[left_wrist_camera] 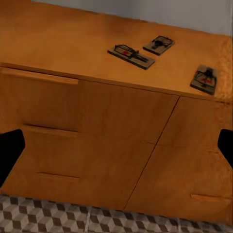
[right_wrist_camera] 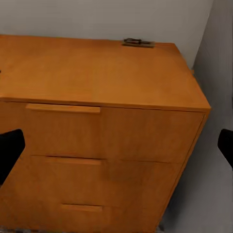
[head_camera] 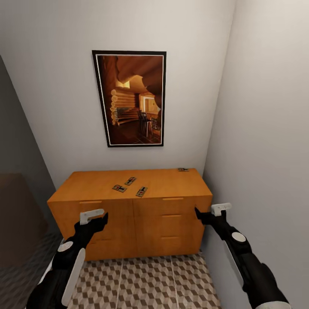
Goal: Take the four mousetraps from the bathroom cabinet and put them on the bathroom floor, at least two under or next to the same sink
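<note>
The orange-brown cabinet (head_camera: 128,223) stands against the back wall. On its top lie four mousetraps. Three sit near the middle: one (head_camera: 119,188), another (head_camera: 130,180) and a third (head_camera: 141,191). The fourth (head_camera: 183,169) lies at the back right corner. In the left wrist view the three middle traps (left_wrist_camera: 131,56), (left_wrist_camera: 158,44), (left_wrist_camera: 205,79) lie above the drawer fronts. In the right wrist view the corner trap (right_wrist_camera: 138,42) lies at the far edge. My left gripper (head_camera: 101,219) and right gripper (head_camera: 200,213) hover in front of the cabinet, both open and empty. The cube-patterned bathroom floor (head_camera: 146,283) lies below.
A framed picture (head_camera: 131,98) hangs above the cabinet. A grey wall (head_camera: 266,150) runs close along the cabinet's right side. At the left, a dark brown object (head_camera: 19,214) stands by the left wall.
</note>
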Robot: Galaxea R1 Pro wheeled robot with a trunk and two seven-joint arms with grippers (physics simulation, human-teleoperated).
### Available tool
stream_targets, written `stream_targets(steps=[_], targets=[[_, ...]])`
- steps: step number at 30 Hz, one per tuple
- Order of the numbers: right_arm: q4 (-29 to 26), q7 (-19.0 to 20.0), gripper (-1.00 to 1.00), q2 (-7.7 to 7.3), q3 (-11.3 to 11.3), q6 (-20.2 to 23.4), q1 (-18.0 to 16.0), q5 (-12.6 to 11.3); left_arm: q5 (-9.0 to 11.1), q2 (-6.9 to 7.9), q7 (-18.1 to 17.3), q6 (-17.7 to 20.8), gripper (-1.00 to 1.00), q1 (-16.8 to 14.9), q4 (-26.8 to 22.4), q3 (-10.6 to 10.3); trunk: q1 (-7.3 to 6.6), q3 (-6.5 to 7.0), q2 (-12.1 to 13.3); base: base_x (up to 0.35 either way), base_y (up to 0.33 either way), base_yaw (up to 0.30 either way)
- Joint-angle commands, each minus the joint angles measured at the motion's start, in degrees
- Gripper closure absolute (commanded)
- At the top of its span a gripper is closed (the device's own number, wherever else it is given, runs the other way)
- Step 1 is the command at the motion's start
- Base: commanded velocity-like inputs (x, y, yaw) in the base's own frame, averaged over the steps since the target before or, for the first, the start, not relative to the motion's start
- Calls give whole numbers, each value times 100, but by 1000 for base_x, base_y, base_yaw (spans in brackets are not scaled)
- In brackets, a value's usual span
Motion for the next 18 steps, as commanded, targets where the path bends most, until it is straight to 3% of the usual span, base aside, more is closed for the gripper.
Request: stream_targets(steps=[1, 6, 9, 14, 17, 18], targets=[[-154, 20, -100, 1, -3, 138, -30, -39, 57, -44, 31, 87, -100, -52, -79, -2, 3, -17, -14, 0, 0, 0], [-713, 20, -100, 9, -3, 721, -92, -216, 16, -280, 43, 426, -100, -242, -220, -68, 3, -17, -14, 0, 0, 0], [-915, 20, -100, 47, 2, 1014, -157, -261, -154, -446, 44, 690, -100, -372, -248, -210, 3, -17, -14, 0, 0, 0], [-1018, -1, -100, 181, 9, 1229, -299, -248, -745, -821, 97, 1163, -100, -561, -227, -560, 3, -17, -14, 0, 0, 0], [-1035, -68, -100, 217, 12, 1340, -341, -239, -1166, -821, 182, 1382, -100, -659, -187, -654, 3, -17, -14, 0, 0, 0], [-1040, -143, -100, 231, 18, 1439, -377, -241, -1438, -821, 239, 1504, -100, -729, -147, -690, 3, -17, -14, 0, 0, 0]])
